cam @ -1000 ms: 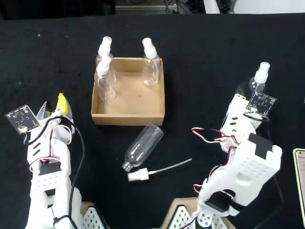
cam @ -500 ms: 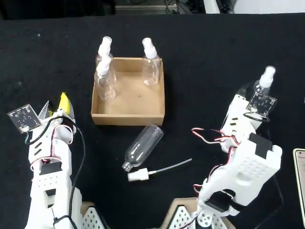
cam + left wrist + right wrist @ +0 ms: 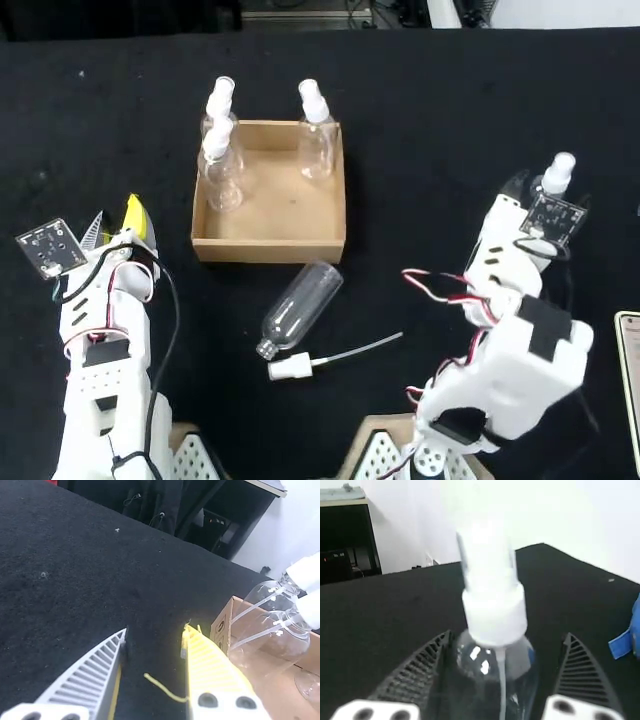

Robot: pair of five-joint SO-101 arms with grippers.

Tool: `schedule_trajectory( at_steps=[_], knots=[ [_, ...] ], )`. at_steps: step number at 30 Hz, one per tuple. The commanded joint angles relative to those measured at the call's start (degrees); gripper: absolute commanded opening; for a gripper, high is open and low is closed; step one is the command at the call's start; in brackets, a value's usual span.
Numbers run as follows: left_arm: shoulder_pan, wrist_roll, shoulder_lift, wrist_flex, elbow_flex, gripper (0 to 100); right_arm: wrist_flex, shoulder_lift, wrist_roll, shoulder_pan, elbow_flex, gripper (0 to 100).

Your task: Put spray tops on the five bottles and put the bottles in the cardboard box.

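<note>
My right gripper sits wide around the capped bottle out on the right, well apart from the cardboard box, and my left gripper gapes left of it.

The cardboard box holds clear upright bottles with white tops: a pair at its far left corner, the rear one perhaps just outside, and a single bottle far right. An uncapped bottle lies on its side just before the box, a loose spray top near its mouth. A fifth bottle, capped, stands well right.
</note>
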Motion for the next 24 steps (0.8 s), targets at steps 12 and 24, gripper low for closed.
schedule_trajectory(
  at_steps=[12,24],
  knots=[
    [0.48,0.26,0.09,-1.41,-1.01,16,-1.23,-0.84,-0.09,0.00,0.40,28.3],
    [0.48,0.26,0.09,-1.41,-1.10,16,-1.32,3.30,0.00,0.00,-2.95,28.3]
  ],
)
